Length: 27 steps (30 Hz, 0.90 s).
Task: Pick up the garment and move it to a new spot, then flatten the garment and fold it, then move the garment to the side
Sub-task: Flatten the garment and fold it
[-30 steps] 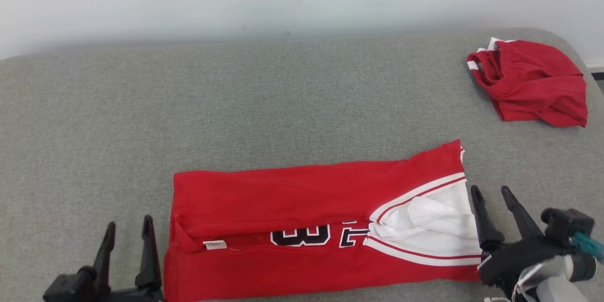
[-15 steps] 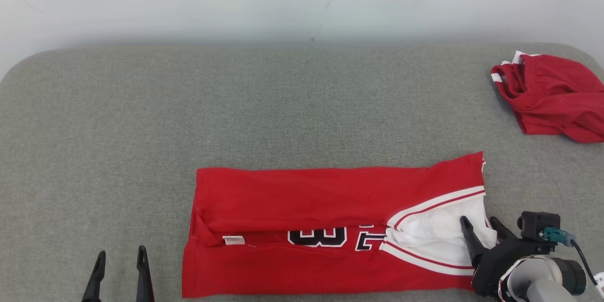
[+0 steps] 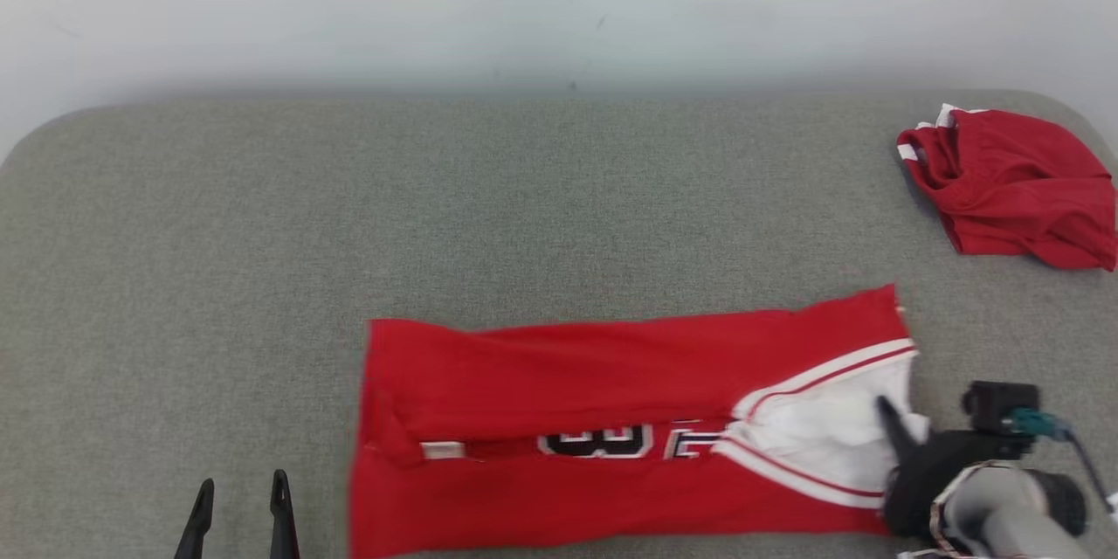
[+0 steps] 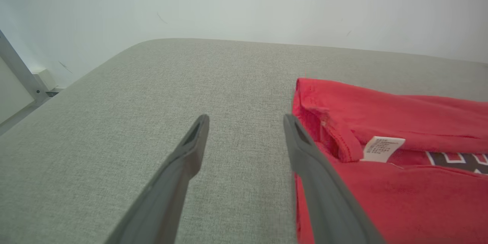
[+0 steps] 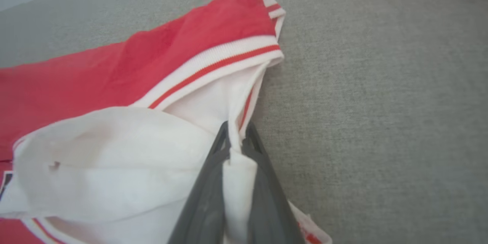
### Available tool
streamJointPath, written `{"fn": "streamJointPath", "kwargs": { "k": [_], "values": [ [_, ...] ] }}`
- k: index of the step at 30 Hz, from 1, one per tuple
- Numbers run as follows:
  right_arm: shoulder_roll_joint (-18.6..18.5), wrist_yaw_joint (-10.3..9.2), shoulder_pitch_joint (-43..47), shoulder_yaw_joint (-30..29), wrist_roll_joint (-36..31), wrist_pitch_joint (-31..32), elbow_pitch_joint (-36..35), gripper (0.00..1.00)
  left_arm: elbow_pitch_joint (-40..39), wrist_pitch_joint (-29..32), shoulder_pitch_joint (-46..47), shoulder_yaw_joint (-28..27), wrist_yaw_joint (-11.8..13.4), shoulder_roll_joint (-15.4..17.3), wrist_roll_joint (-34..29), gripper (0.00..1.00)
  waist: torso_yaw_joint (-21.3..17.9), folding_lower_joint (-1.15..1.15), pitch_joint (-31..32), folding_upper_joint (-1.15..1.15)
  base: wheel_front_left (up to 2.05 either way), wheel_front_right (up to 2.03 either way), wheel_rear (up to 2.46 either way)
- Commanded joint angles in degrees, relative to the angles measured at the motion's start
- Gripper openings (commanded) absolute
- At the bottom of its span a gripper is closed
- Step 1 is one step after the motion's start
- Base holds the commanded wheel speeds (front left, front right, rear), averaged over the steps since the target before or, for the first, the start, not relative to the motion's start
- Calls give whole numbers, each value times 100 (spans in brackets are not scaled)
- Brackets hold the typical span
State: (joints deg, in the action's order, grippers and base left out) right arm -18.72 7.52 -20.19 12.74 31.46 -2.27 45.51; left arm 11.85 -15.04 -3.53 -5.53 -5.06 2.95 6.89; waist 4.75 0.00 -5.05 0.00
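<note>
The jersey (image 3: 611, 428) lies folded into a long band at six o'clock on the pad (image 3: 524, 210), number patch facing up. The right gripper (image 5: 236, 148) is clamped on a thin pleat of white cloth at the band's four o'clock end. The left gripper (image 4: 246, 122) stands with its fingers apart at seven o'clock, just beside the other end and holding nothing.

The pinch looks to take only one or two white layers, not the whole stack, so a pull from here could peel the top layer away and open the fold. With one end held, a drag would likely skew the band or bunch it, since the woven pad looks grippy. The pleat is narrow and could slip out between the fingers. A sweep toward two o'clock could run into the crumpled red heap (image 3: 1017, 188) there.

The pad is grey, soft-looking cloth with rounded corners. Behind it, at twelve o'clock, is a plain pale wall (image 3: 559, 9) with a few small marks – and a metal strut (image 4: 19, 68) off the pad's left corner
</note>
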Motion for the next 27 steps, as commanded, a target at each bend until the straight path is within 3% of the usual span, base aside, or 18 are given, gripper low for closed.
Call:
{"fn": "streamJointPath", "kwargs": {
  "k": [1, 9, 19, 27],
  "values": [
    [-212, -15, -48, -96, 18, -81, 87, 0, 7, -18, -87, 21, 8, -10, 18, 100, -13, 0, 22, 0, 0, 0, 0],
    [-707, -14, -109, -538, 81, -383, 172, 0, -1, -18, -137, 42, 55, -11, 12, 100, -69, 0, 80, 0, 0, 0, 0],
    [-246, -13, 27, 48, 56, 52, -1963, 0, 37, -18, -188, -20, 103, -10, 26, 100, -161, 0, 127, 0, 0, 0, 0],
    [473, -13, 145, 958, -43, 757, -3310, 0, 81, -18, -4, 88, 88, -10, 70, 100, 79, 0, 82, 0, 0, 0, 0]
  ]
}}
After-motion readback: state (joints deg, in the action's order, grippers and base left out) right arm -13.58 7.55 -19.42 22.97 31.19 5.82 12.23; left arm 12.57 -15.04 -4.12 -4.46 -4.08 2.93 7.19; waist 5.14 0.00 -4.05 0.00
